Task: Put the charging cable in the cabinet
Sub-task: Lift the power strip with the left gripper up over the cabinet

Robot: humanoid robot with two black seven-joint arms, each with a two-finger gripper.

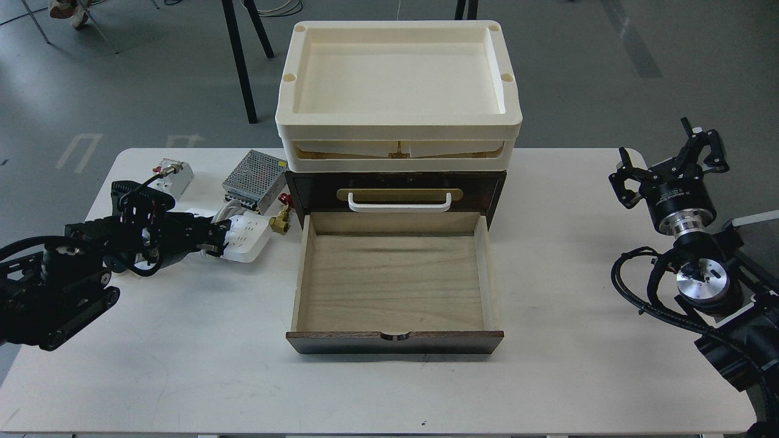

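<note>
The charging cable (251, 233), a flat white power strip with a thick white cord looped at its left end, lies on the table left of the cabinet (304, 188). The cabinet's pale wood drawer (395, 286) is pulled out and empty. Above it is the white handle (398, 203) and the cream tray top (395, 73). My left gripper (216, 238) is low over the strip's left end, fingers closing on that end, which it partly hides. My right gripper (666, 163) is open and empty, held up at the table's right edge.
A metal mesh power supply box (254, 179) and a small circuit breaker (172, 173) lie behind the strip. A brass fitting with a red knob (280, 222) sits between the strip and the drawer's left wall. Black furniture legs (240, 55) stand behind the table.
</note>
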